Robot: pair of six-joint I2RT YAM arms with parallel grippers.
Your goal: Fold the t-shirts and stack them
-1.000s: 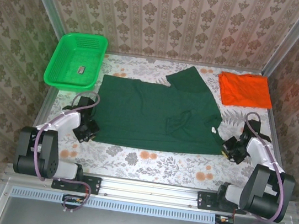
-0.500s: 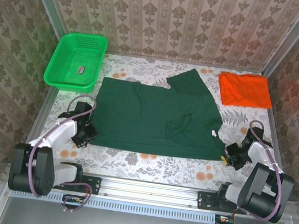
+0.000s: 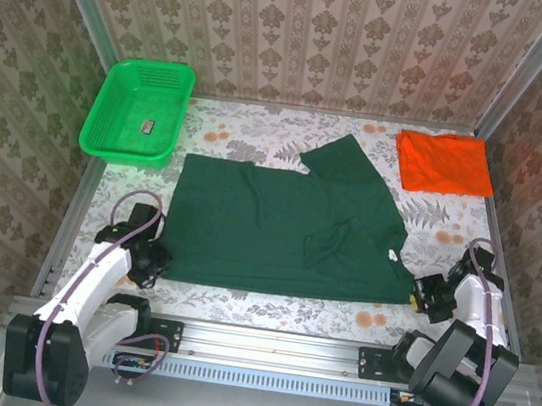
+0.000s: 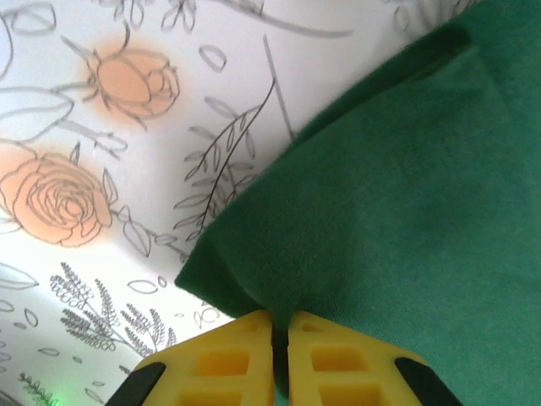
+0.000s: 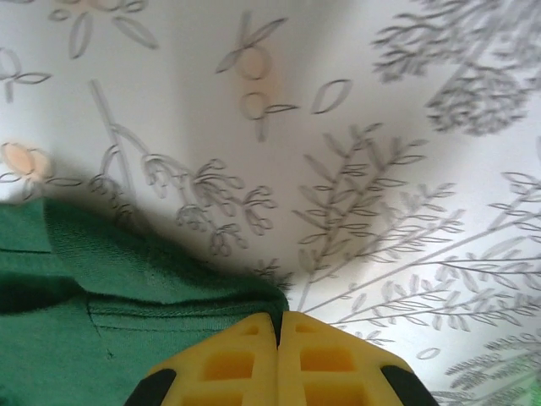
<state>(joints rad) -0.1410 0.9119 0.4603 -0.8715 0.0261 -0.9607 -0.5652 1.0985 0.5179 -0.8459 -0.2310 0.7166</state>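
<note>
Green t-shirt (image 3: 287, 231) lies spread across the middle of the worktop (image 3: 266, 308), its long near edge running close along the worktop's near edge and one sleeve pointing toward the far edge. It is soft, limp cotton. It looks light but is broad, so it will likely sag, wrinkle and drag on the floral cover rather than keep any shape. A rumpled pucker sits right of its centre, which suggests it bunches easily. The best holds are the corners and the stitched hems, where the cloth is doubled and less likely to slip from a pinch.

That is where both tools sit. The left tool (image 4: 279, 326) has its yellow pads drawn almost together on the near-left corner of the shirt, the cloth gathering into the slit between them. The right tool (image 5: 279, 326) has its pads fully together at the near-right corner, with the hemmed edge meeting their tips; it appears to pinch that edge.

Orange t-shirt (image 3: 443, 163) rests already folded at the far right corner of the worktop, well apart from the green one, a likely base for the stack. A bright green basket (image 3: 124, 153) stands at the far left corner.
</note>
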